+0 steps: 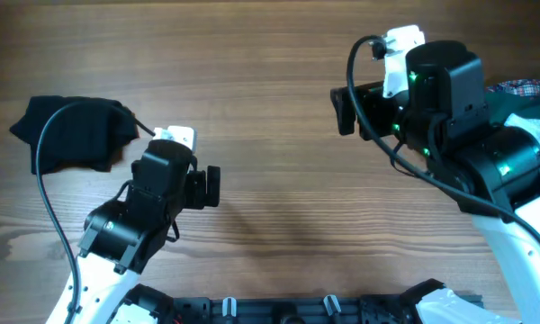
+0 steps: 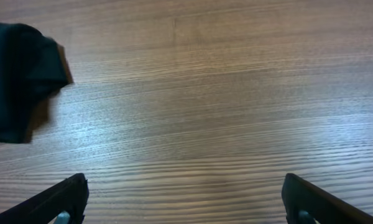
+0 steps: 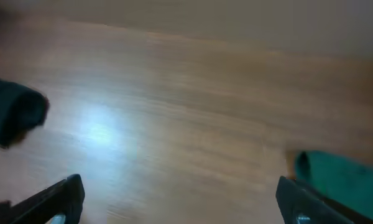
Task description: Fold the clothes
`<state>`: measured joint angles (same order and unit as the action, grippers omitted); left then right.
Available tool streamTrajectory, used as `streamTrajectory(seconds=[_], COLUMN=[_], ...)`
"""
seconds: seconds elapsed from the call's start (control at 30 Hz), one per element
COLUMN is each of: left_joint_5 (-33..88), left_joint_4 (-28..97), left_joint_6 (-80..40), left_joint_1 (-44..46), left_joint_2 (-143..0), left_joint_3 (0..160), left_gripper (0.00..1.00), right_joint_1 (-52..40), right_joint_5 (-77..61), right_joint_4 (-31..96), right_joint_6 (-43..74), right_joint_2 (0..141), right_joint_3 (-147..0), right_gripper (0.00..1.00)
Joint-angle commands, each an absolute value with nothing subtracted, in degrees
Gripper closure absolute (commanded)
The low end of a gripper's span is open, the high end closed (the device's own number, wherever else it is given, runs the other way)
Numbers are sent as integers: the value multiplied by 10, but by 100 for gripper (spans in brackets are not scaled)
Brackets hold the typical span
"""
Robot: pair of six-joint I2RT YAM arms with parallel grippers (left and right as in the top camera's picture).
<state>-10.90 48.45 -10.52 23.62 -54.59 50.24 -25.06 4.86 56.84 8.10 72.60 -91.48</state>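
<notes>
shirt: black polo shirt [image 1: 72, 135], compact dark bundle on the counter [image 1: 270, 54], far-left side; no logo showing
shirt axis: roughly left-right in overhead view, wider than deep
left jaws: spread wide, nothing between, only bare wood below
right jaws: spread wide too, empty, over bare wood
shirt vs left jaws: ahead and off to the left, near but apart; sits in top-left corner of left wrist view [image 2: 18, 81]
shirt vs right jaws: far to the left, well apart; just a blurred dark lump in right wrist view [image 3: 12, 115]
nearer arm: left arm [image 1: 148, 211] by a clear margin; right arm [image 1: 468, 135] over opposite side of counter
other cloth: green garment [image 3: 342, 174] just right of right jaws; plaid and pale cloth [image 1: 526, 90] at right edge, partly under right arm; not the target
stage: probably no grip in progress; cannot tell whether bundle is neatly folded or only bunched
next move needs: likely a leftward swing of left arm, coming in at the bundle's near right end
</notes>
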Motion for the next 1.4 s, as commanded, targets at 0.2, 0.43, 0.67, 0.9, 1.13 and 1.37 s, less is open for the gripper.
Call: streamTrajectory(seconds=[0.2, 0.43, 0.67, 0.9, 1.13, 1.37], left_joint_5=[-118, -118, -118, -118, -118, -118], left_joint_4=[483, 483, 483, 483, 483, 483], left_joint_6=[-98, -98, -98, -98, -98, -98], left_joint_1=[239, 239, 239, 239, 239, 239], left_joint_2=[-563, -564, -564, -564, -564, -564], left_joint_3=[511, 511, 511, 511, 511, 511], left_gripper=[0, 0, 0, 0, 0, 0], right_joint_1=[-105, -53, -46, -46, -46, -46], right_joint_5=[20, 12, -1, -1, -1, -1], right_joint_4=[390, 314, 242, 208, 204, 204], right_joint_6=[47, 48, 52, 67, 65, 66], right_joint_2=[419, 200, 58, 3, 6, 6], right_joint_3=[-648, -356, -162, -73, -72, -72], right_gripper=[1, 1, 0, 0, 1, 0])
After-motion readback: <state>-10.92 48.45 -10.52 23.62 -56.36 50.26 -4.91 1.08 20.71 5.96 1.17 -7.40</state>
